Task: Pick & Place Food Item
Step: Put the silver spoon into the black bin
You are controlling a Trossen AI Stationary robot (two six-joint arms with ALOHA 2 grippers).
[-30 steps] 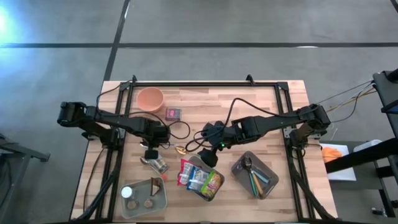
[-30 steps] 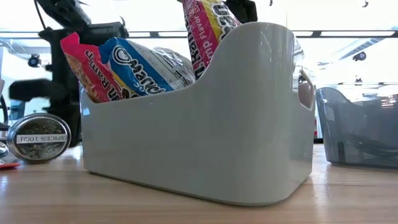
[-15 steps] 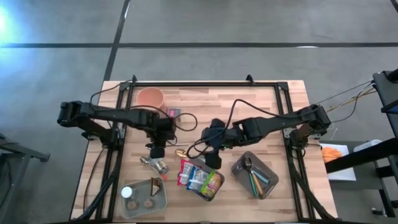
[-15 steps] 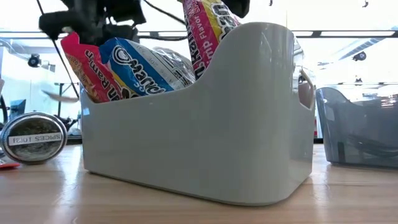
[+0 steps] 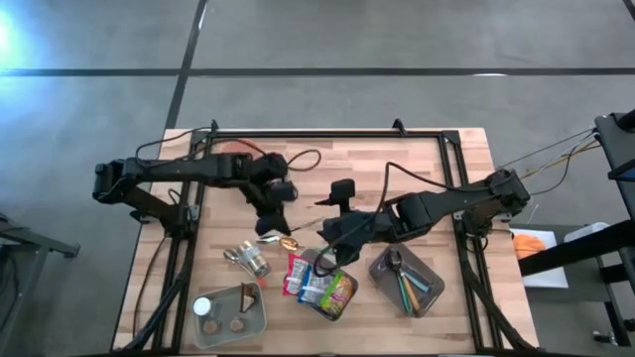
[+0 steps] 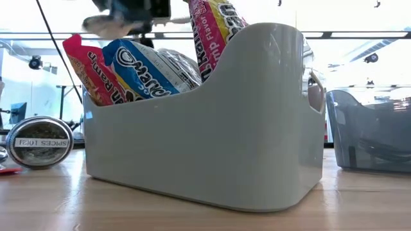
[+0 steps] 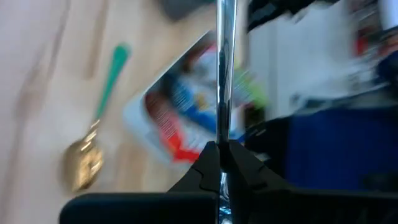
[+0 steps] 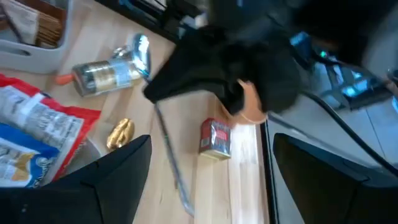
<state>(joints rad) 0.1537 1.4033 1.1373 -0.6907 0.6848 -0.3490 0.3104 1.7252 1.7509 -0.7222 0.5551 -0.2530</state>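
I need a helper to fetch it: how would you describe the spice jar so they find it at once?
On the wooden table, look just left of the white bin stuffed with bright snack packets. The spice jar lies there on its side: a short glass cylinder with a silver lid, unlike the flat spoons beside it.

Left gripper (image 5: 275,210) is up off the table, fingers clamped tight; right gripper (image 5: 332,260) hangs beside it, fingers spread wide.

left wrist view all motion-smeared, thin shiny utensil (image 7: 222,74) pinched in the left jaws runs off the frame edge, snack packets (image 7: 186,106) beyond the jaws too blurry to read
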